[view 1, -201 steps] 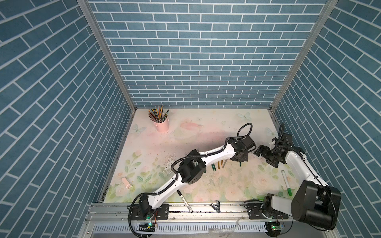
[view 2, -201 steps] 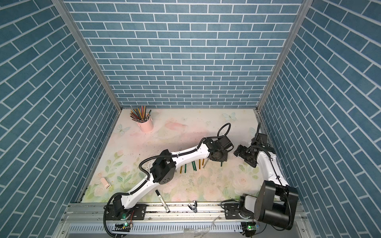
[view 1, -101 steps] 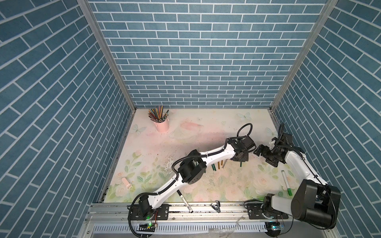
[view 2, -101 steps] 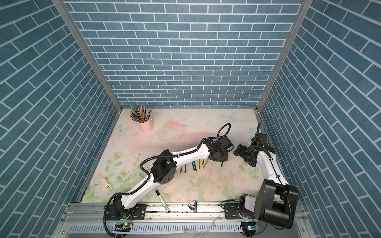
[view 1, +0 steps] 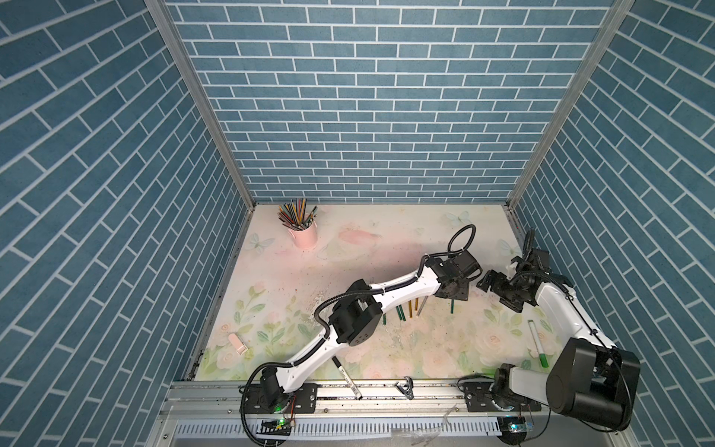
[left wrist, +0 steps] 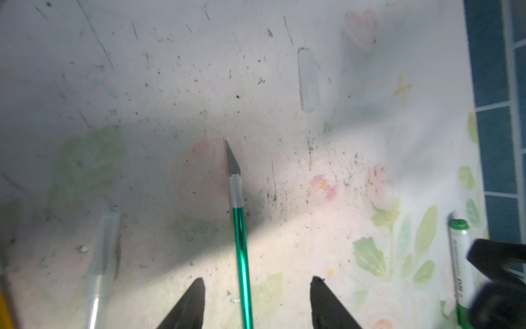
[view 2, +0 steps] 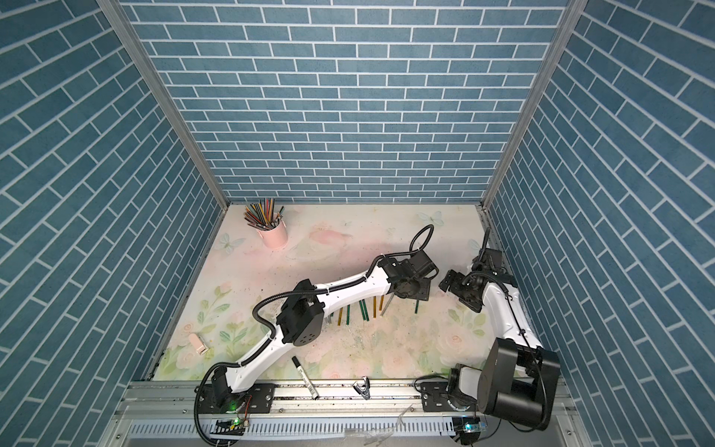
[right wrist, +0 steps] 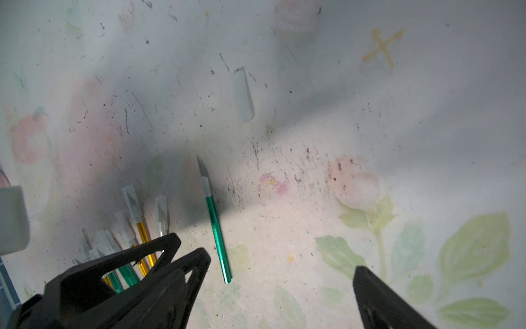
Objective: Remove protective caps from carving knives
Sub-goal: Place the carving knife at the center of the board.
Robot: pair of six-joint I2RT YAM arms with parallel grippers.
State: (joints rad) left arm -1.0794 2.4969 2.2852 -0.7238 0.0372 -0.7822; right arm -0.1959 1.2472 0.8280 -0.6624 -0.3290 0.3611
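A green carving knife (left wrist: 240, 242) lies flat on the floral mat with its grey blade bare. My left gripper (left wrist: 257, 287) is open astride its handle, with a gap on both sides. In both top views the knife (view 1: 451, 307) (view 2: 417, 307) pokes out below the left gripper (view 1: 453, 294). One loose protective cap (left wrist: 308, 79) (right wrist: 243, 95) rests on the mat beyond the blade tip. My right gripper (right wrist: 280, 267) (view 1: 488, 279) is open and empty, just right of the knife (right wrist: 216, 225). Several capped knives (right wrist: 133, 205) (view 1: 406, 309) lie in a row to the left.
A pink cup of coloured pencils (view 1: 303, 232) stands at the back left. A white marker with a green cap (view 1: 537, 342) (left wrist: 459, 256) lies by the right arm. A black-capped pen (view 1: 346, 377) and a black clip (view 1: 404, 387) sit at the front edge, a small pink block (view 1: 236, 343) at the left.
The left gripper's jaws have opened around the green knife. The left arm has shifted slightly, and the right gripper stays open.
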